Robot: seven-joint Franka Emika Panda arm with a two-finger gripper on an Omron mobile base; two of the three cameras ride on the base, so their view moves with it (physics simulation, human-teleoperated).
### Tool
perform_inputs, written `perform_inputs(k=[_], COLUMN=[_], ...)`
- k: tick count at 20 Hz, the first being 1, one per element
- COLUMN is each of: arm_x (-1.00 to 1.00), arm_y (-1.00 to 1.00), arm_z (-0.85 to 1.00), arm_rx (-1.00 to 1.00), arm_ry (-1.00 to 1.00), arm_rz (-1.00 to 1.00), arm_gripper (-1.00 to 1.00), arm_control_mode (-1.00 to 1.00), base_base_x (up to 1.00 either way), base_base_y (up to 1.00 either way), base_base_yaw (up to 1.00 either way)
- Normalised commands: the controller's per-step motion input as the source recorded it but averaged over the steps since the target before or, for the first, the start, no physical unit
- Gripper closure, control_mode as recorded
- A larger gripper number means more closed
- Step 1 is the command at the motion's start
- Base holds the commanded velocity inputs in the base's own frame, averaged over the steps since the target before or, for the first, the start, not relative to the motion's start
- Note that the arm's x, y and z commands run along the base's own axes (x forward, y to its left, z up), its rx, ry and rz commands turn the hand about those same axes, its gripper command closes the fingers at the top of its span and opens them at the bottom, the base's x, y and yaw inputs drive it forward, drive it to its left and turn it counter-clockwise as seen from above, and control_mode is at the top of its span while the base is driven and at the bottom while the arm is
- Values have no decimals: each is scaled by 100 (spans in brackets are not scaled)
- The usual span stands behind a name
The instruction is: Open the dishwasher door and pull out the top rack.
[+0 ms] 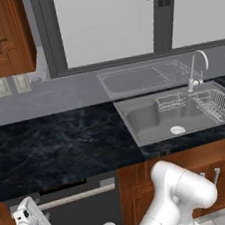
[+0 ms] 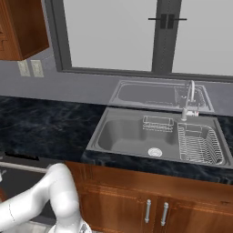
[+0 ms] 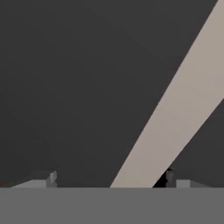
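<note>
You are at the first step: the dark grey flat dishwasher door, under the black marble counter left of the steel sink, looks shut, so its rack is hidden. Your gripper faces the panel, jaws spread wide and empty, the long silver bar handle crossing between them. Next, close on the bar, then pull down and back.

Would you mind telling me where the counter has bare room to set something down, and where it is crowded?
The dark marble counter left of the sink is bare from the wall outlets to its front edge above the dishwasher door. The sink's right side is crowded: a dish drainer and the faucet.
</note>
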Motion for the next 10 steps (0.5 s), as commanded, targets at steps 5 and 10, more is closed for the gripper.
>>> perform_inputs(k=[5,10], arm_x=[25,-5], arm_y=[0,0], arm_z=[-70,-55], arm_rx=[0,0], arm_ry=[0,0], arm_rz=[16,2], arm_gripper=[100,100], arm_control_mode=[-100,-100], base_base_x=[0,0], base_base_y=[0,0], base_base_yaw=[0,0])
